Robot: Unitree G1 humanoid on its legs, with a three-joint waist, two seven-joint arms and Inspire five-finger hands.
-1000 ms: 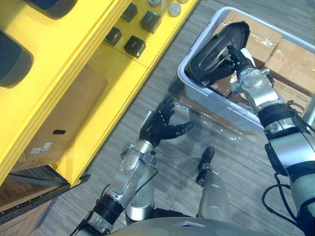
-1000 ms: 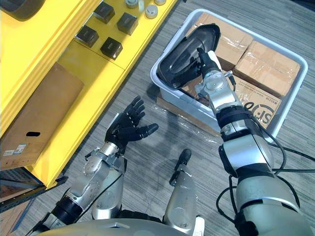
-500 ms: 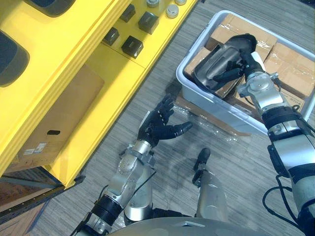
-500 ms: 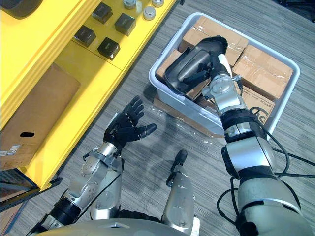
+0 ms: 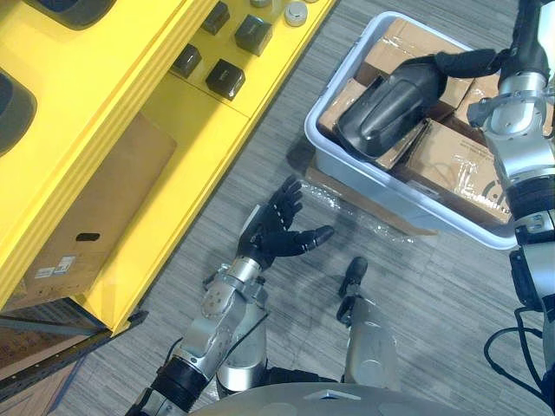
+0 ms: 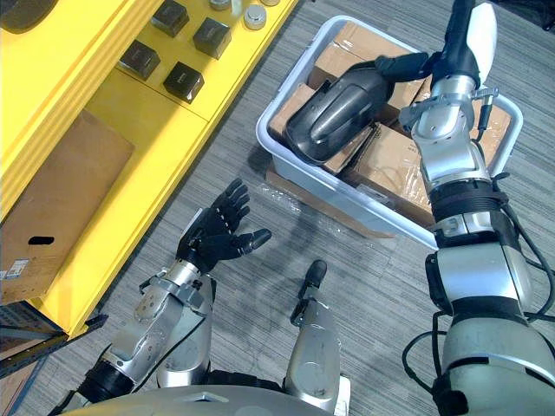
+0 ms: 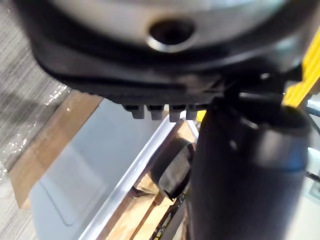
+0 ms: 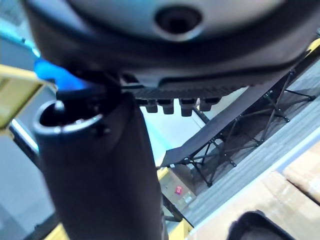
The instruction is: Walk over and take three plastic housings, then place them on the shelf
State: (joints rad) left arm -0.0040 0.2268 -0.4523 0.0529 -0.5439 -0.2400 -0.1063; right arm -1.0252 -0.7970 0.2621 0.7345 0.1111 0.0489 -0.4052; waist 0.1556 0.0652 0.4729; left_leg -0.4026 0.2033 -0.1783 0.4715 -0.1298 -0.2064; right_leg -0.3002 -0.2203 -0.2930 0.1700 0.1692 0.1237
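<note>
Black housing (image 5: pixel 390 108) lying on boxes (image 5: pixel 460 160) in grey bin (image 5: pixel 395 204), right hand (image 6: pixel 458 52) straight-fingered at its end, left hand (image 5: pixel 273 236) spread wide.

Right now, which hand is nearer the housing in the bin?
The right hand, up over the bin and fingers pointing away from the housing; the left hand is open above the floor, apart from the bin.

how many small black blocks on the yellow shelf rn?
4 small black square blocks on the yellow shelf: two nearer the robot, two farther along. More may sit beyond the frame.
</note>
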